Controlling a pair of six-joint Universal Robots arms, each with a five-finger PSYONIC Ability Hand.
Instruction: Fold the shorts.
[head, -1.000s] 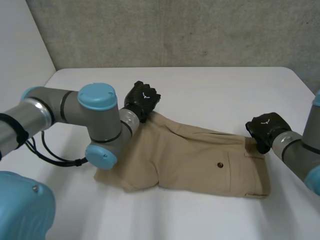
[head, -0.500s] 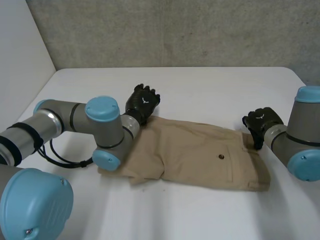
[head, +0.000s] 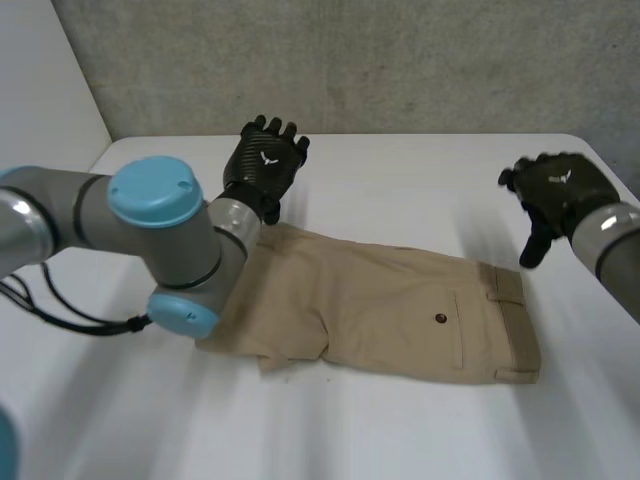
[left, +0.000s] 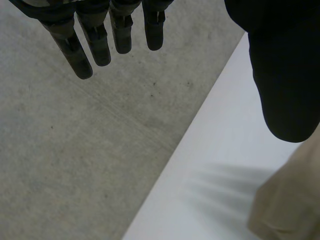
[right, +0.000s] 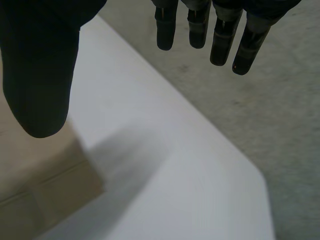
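Note:
Tan shorts (head: 380, 305) lie folded lengthwise on the white table (head: 400, 180), waistband toward my right arm, a back-pocket button facing up. My left hand (head: 263, 165) is raised above the table just beyond the leg end of the shorts, fingers straight and spread, holding nothing. My right hand (head: 556, 190) hovers above and beyond the waistband corner, also open and empty. In the left wrist view my fingers (left: 95, 45) point out over the table's far edge, with a corner of the shorts (left: 290, 200) below the thumb. The right wrist view shows straight fingers (right: 220, 40) and the waistband corner (right: 45, 190).
A grey concrete wall (head: 350, 60) rises behind the table's far edge. My left arm (head: 150, 230) reaches across the near-left part of the table beside the shorts. Bare tabletop surrounds the shorts.
Both hands have opened, let go of the far edge of the shorts and lifted up and away from it. The shorts now lie flat.

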